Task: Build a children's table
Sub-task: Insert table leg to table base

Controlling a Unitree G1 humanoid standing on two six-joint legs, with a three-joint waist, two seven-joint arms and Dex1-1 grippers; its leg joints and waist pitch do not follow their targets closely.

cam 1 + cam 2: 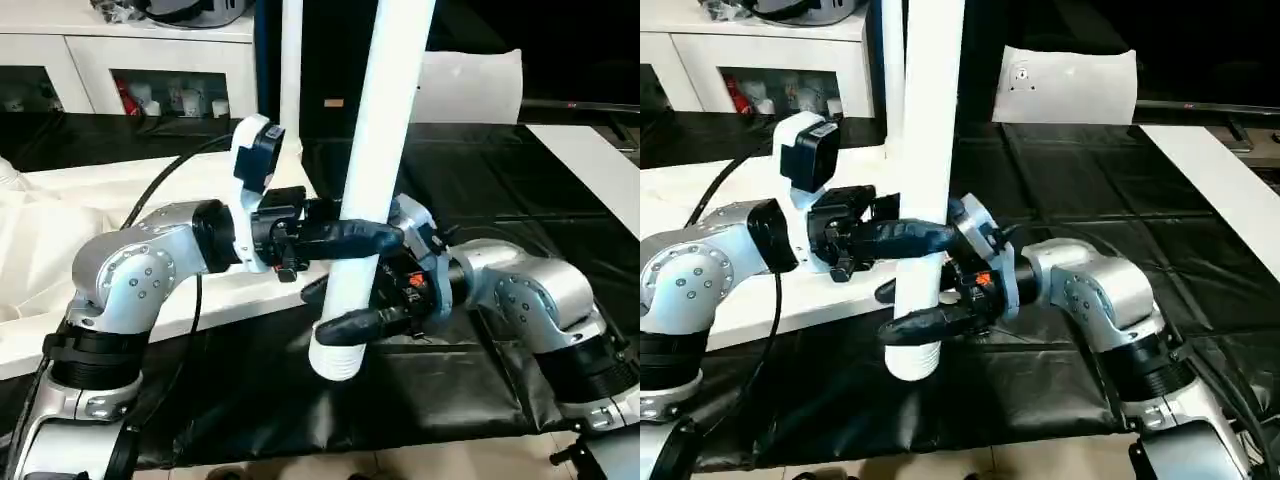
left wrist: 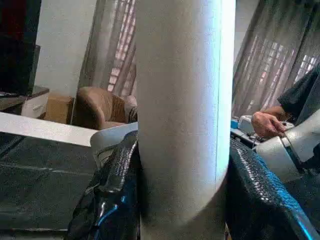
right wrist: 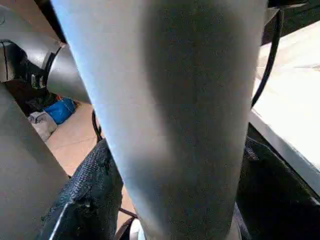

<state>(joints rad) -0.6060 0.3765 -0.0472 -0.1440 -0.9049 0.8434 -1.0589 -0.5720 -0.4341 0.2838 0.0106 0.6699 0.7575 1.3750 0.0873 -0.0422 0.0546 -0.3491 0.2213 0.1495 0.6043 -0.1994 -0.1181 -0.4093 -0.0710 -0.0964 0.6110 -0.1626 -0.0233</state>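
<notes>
A long white table leg (image 1: 375,150) leans slightly over the black work surface, with its ribbed end (image 1: 335,362) lowest, near the front edge. My left gripper (image 1: 365,240) is shut on it from the left, about a third of the way up. My right gripper (image 1: 338,312) comes from the right just below, and its black fingers (image 3: 95,195) press on both sides of the leg. The white table top (image 1: 120,200) lies to the left on the surface. A second white leg (image 1: 291,70) stands upright behind my left wrist.
A white cabinet (image 1: 150,60) with shelves stands at the back left, and a white panel like a chair back at the back middle. A white board (image 1: 600,170) lies at the right. A person's hand (image 2: 267,124) rests on a far table, seen in the left wrist view.
</notes>
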